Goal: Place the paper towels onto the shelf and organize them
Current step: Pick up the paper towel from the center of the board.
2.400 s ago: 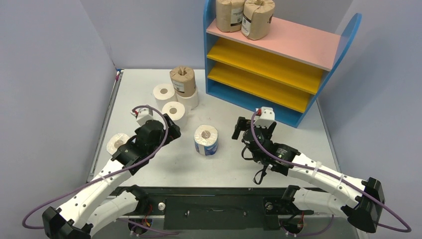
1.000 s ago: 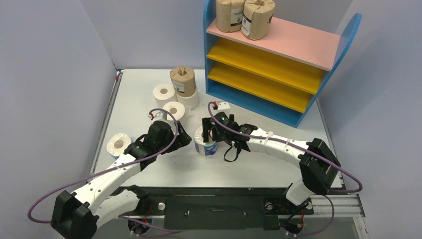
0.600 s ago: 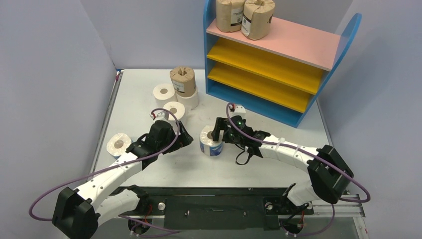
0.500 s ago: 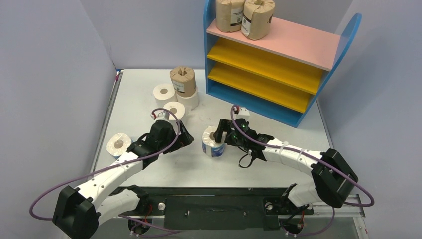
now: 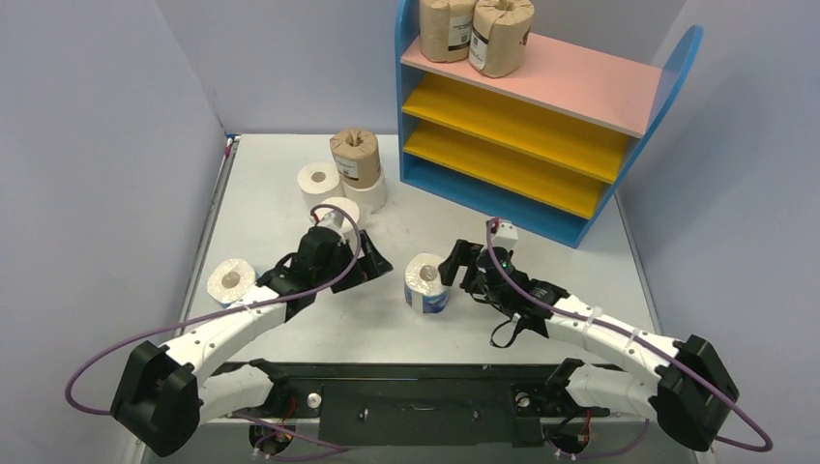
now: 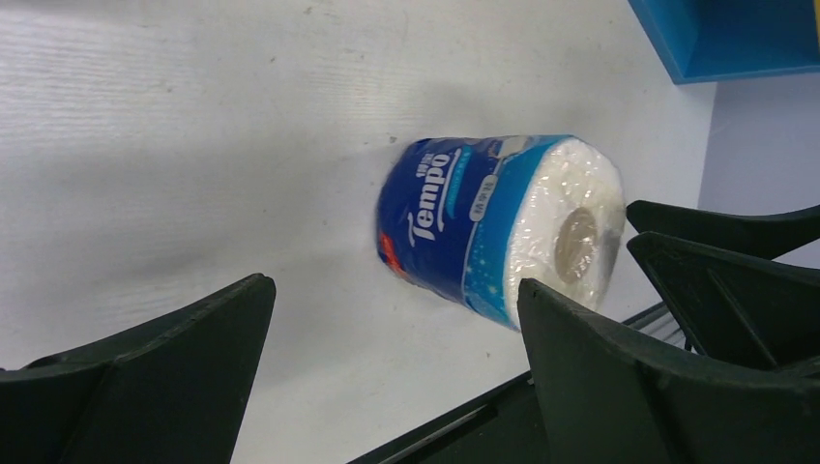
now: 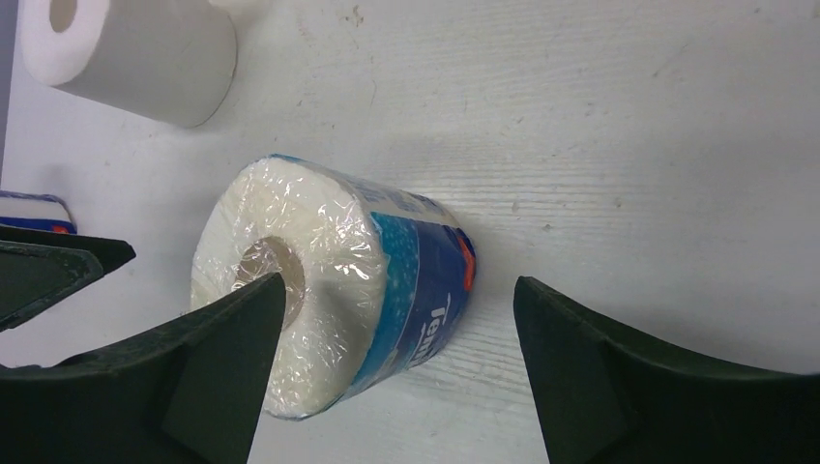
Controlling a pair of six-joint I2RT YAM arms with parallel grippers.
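Fingers [image 7: 193, 387] of the right gripper [image 7: 396, 283] stand wide apart. The Tempo roll [image 7: 334, 319] sits framed between them and is not clamped. One fingertip overlaps the roll's top face in the wrist view, and I cannot tell whether it touches. The left gripper [image 6: 394, 283] is also spread wide and holds nothing. It points at the same roll from the other side, near but apart from it.

The roll stands on end on the table [image 5: 271, 174], core up, between the two grippers and well short of the shelf [image 5: 677, 72]. Two brown rolls [image 5: 448, 27] stand side by side at the left end of the pink board [image 5: 580, 87]. Both yellow boards [image 5: 522, 121] are bare. A third brown roll [image 5: 355, 157] sits on top of a white one among the white rolls [image 5: 318, 180] at the far left of the table, and another white roll [image 5: 232, 280] lies beside the left arm.

The step in hand looks like the grasp of the Tempo roll by the left arm. The next move calls for centring the jaws across the roll's sides and closing gently, since the wrapped paper is soft and will squash or slip. The right gripper should keep clear. After that comes a lift and a carry to one of the boards.
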